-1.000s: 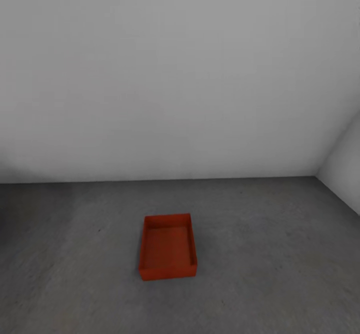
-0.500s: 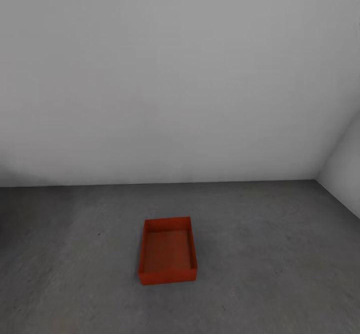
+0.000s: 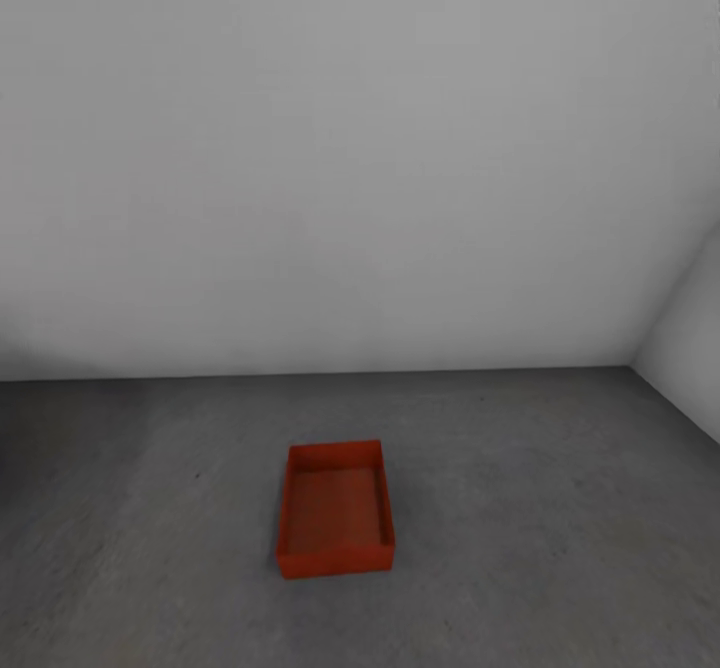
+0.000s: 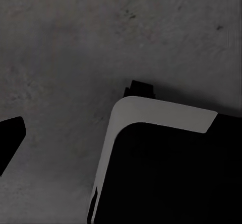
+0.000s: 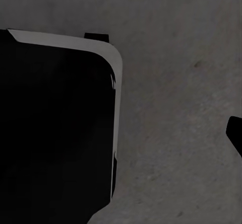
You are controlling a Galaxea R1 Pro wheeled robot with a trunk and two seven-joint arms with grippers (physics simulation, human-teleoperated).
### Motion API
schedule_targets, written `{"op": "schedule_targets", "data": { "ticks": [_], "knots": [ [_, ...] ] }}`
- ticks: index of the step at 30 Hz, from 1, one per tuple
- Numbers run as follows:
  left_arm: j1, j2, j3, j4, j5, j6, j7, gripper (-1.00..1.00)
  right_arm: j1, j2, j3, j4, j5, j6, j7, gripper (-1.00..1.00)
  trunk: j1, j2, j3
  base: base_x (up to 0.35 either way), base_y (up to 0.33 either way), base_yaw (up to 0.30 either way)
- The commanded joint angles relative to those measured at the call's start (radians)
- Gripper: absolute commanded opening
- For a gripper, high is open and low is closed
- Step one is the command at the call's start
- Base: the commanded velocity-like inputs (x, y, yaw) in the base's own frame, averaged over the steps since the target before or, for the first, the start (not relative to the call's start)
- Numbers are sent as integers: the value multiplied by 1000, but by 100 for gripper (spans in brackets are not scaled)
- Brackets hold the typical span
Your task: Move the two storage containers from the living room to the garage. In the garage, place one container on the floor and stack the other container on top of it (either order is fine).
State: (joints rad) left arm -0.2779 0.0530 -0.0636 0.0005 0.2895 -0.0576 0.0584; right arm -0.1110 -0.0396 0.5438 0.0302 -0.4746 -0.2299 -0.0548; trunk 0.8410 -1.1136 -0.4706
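One orange-red container (image 3: 335, 510) is observed resting flat on the grey concrete floor (image 3: 560, 508) of the garage, open side up, a little in front of the white wall (image 3: 330, 168) and well apart from the corner where a second wall meets it. Nothing is stacked on or in the container. The first placement is judged complete; fetching the second container and stacking it on this one is judged outstanding.

In both wrist views, bare concrete is recorded beside the robot's dark base with its pale rim (image 4: 151, 108). A dark sliver at each picture's edge may be a fingertip; whether either gripper is apart or together cannot be told. No load is seen in either.
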Motion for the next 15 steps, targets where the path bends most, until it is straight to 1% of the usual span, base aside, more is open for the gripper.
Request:
{"op": "schedule_targets", "data": {
  "ticks": [1,5,15],
  "knots": [
    [0,-2,-7,1,8,-2,2,100,-1,1,8,3,-7,-5,0,100,0,-1,1,0,0,0],
    [1,-18,-7,1,8,-2,1,100,-1,1,8,3,-7,-5,0,100,0,-1,7,0,0,0],
    [3,-25,-6,0,8,-3,1,100,-1,1,8,2,-7,-5,0,100,0,-1,23,0,0,0]
  ]
}}
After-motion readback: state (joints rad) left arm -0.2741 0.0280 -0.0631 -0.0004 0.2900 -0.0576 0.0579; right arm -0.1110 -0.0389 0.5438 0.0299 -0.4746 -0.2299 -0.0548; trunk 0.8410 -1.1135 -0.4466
